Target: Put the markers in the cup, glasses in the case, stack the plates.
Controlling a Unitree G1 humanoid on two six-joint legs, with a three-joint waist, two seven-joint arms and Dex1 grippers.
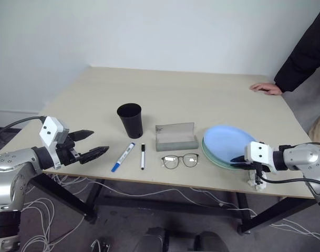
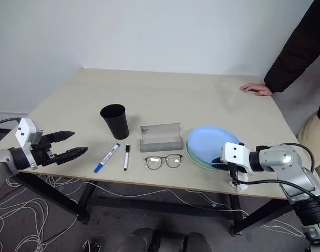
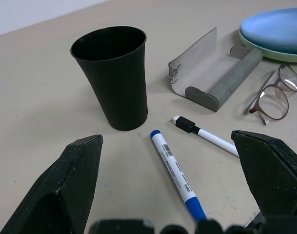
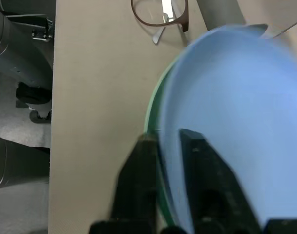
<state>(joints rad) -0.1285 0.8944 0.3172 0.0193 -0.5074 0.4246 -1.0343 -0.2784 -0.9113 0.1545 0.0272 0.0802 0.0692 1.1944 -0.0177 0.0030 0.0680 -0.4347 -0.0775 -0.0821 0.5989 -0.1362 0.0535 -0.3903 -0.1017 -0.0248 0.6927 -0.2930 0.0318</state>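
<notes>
The black cup (image 1: 130,119) stands upright left of centre. In front of it lie the blue-capped marker (image 1: 122,157) and the thinner black-capped marker (image 1: 142,156). The grey case (image 1: 175,137) sits open, with the glasses (image 1: 180,160) on the table just before it. On the right, the light blue plate (image 1: 228,143) rests on the pale green plate (image 1: 215,159), slightly off-centre. My right gripper (image 4: 168,139) is at the blue plate's near rim. My left gripper (image 1: 100,142) hovers open at the table's left front edge and points toward the markers, holding nothing.
A person's hand (image 1: 266,88) rests on the table's (image 1: 165,89) far right edge, with a dark sleeve above it. A crumpled white tissue (image 1: 256,182) lies by the front edge under my right wrist. Cables trail on the floor below the table.
</notes>
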